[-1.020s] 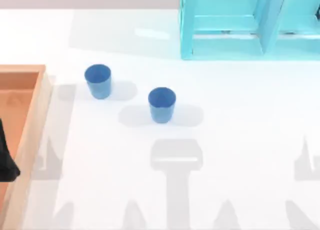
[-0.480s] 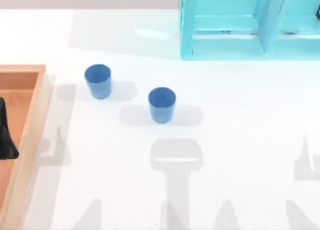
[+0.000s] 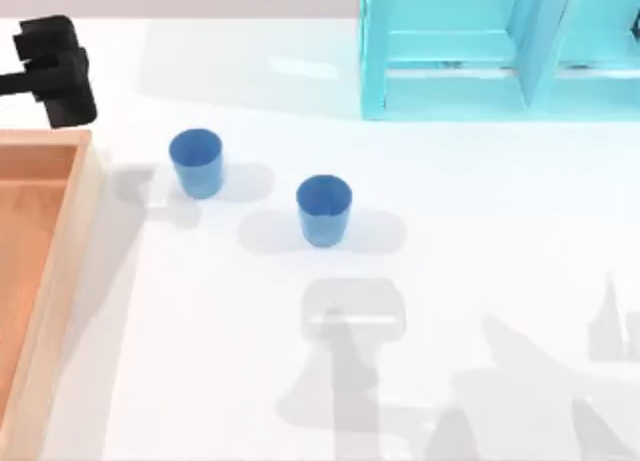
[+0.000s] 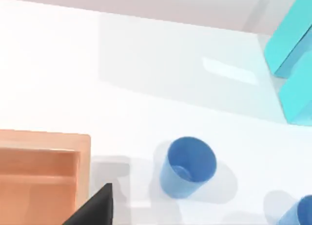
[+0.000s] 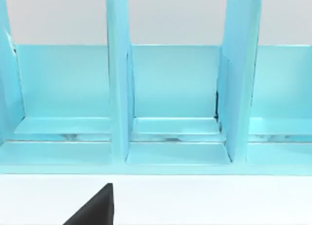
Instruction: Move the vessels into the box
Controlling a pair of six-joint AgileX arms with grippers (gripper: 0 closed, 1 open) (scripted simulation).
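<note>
Two blue cups [image 3: 196, 162] [image 3: 323, 210] standing on table, left hand [image 3: 55, 69] beyond box [image 3: 62, 271], touching nothing, opening impossible to tell

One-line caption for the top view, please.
Left end effector hovers beyond the wooden box; two blue cups stand upright on the table, outside it.

White table [image 3: 480, 281]: two cups [image 3: 196, 162] [image 3: 324, 210], box [image 3: 60, 251], cyan frame [image 3: 500, 51].

White table [image 3: 480, 231] with soft grey shadows, cyan shelf-like frame [image 3: 500, 51] at its far edge.
</note>
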